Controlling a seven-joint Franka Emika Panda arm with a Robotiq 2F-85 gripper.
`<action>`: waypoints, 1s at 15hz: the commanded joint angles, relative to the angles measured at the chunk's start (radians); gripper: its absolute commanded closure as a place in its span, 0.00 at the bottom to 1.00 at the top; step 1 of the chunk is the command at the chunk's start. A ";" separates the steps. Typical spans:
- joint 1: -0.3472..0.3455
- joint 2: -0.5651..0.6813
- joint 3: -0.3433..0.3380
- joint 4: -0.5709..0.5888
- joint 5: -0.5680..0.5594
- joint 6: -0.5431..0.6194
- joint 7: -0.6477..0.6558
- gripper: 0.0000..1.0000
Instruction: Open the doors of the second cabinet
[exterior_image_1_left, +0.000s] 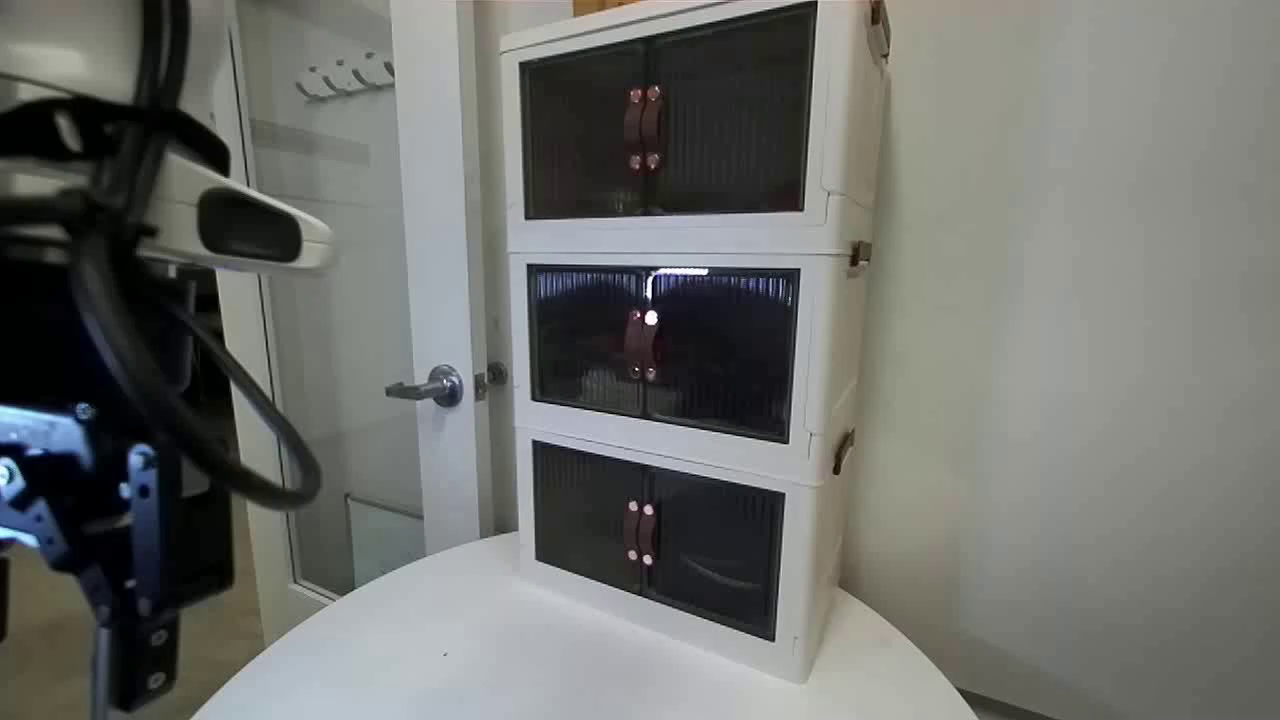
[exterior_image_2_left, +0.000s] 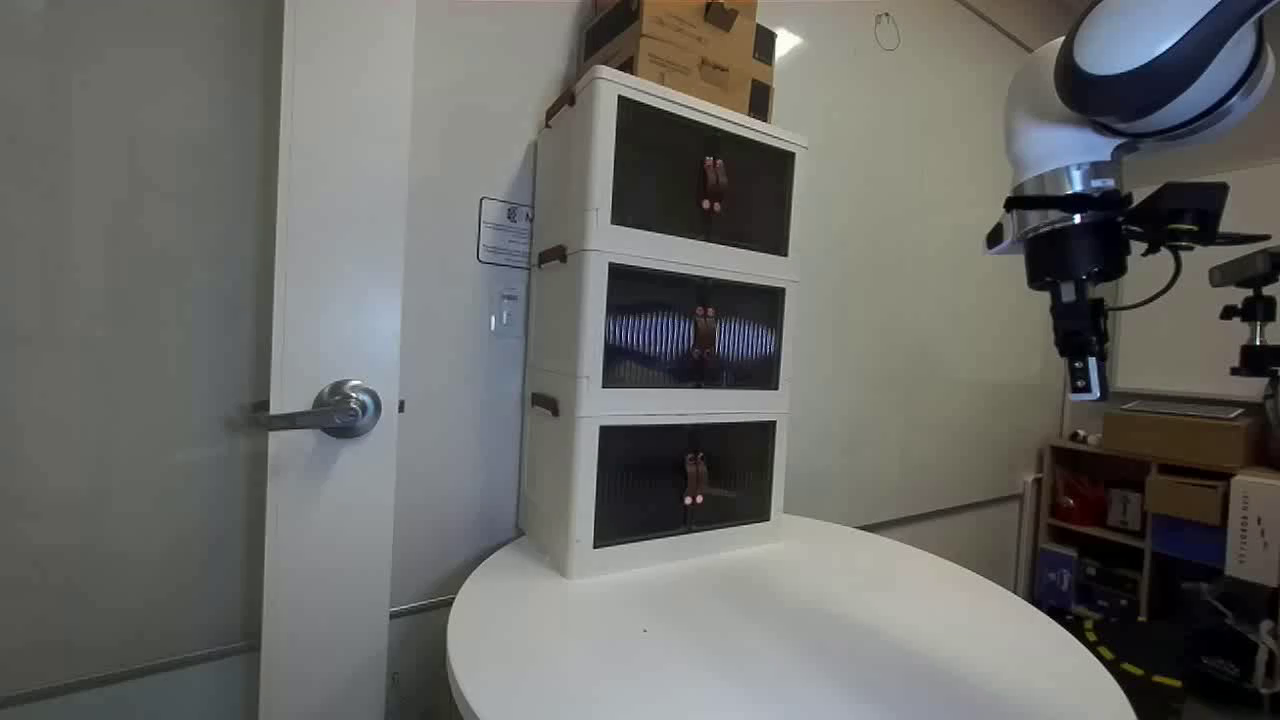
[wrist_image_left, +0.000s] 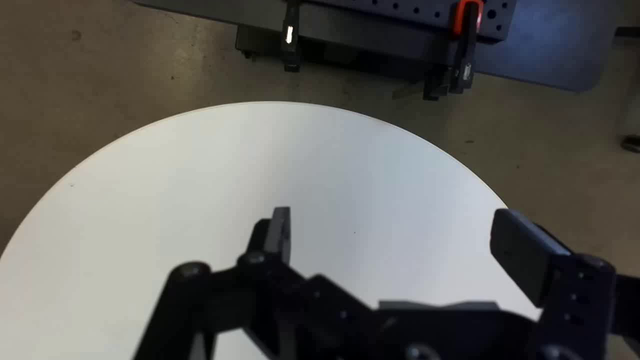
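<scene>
The second cabinet (exterior_image_1_left: 836, 345) is the middle tier of a white three-tier stack; it also shows in an exterior view (exterior_image_2_left: 562, 325). Its two dark smoked doors, a left one (exterior_image_1_left: 588, 345) and a right one (exterior_image_1_left: 728, 355), are shut. They also show shut in an exterior view (exterior_image_2_left: 648, 335). Small reddish-brown handles (exterior_image_1_left: 641, 345) meet at the centre. Reflections hide most of the inside. My gripper (wrist_image_left: 392, 225) is open and empty, pointing down above the table. In both exterior views (exterior_image_2_left: 1086, 380) it is well apart from the doors. The wrist view does not show the cabinet.
The stack stands on a round white table (exterior_image_2_left: 800, 640). Like tiers with shut doors lie above (exterior_image_1_left: 735, 110) and below (exterior_image_1_left: 715, 540). Cardboard boxes (exterior_image_2_left: 690, 60) sit on top. A wall (exterior_image_1_left: 1080, 350) and a door with a lever handle (exterior_image_1_left: 440, 386) are close by.
</scene>
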 joint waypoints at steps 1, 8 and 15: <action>-0.001 0.000 0.001 0.001 0.001 -0.002 0.000 0.00; -0.001 0.000 0.001 0.001 0.001 -0.002 0.000 0.00; 0.011 0.039 0.000 0.037 0.011 0.063 -0.009 0.00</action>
